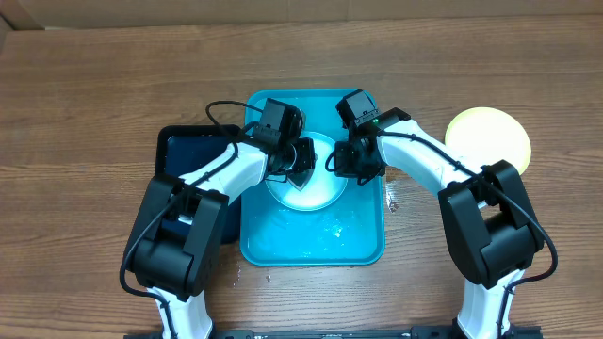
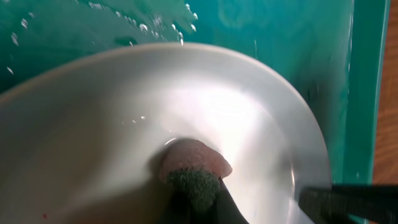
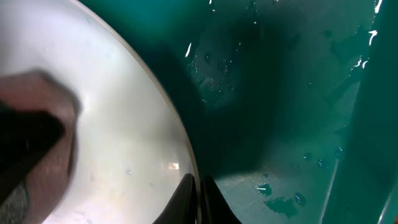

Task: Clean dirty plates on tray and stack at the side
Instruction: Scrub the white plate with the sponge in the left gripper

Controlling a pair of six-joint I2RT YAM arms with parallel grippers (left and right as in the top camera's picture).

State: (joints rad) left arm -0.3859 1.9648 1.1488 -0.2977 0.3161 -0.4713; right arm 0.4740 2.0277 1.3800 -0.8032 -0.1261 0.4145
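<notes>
Overhead shot first, so you get the layout: the tray (image 1: 320, 240), bright turquoise with a raised rim, sits mid-frame. The plate (image 1: 316, 193) I'm working on lies in its upper half, right between my two arms. It's round and shallow with a pale glossy centre, and on my left wrist cam it looks almost white and wet.

My left gripper (image 1: 300, 162) is clamped down on a sponge (image 2: 193, 165), pinkish with a dark green scrubby side, and the sponge is pressed onto the middle of the plate. My right gripper (image 1: 350, 162) is pinched tight on the plate's right edge. The right wrist cam shows the fingertips (image 3: 185, 200) closed over the rim.

There are water drops and little puddles on the tray floor. A pale yellow plate (image 1: 487, 141) sits on the wooden table (image 1: 94, 94) at the upper right, well apart from the tray. A black tray (image 1: 188, 151) is tucked against the turquoise one's left side, partly under my left arm.
</notes>
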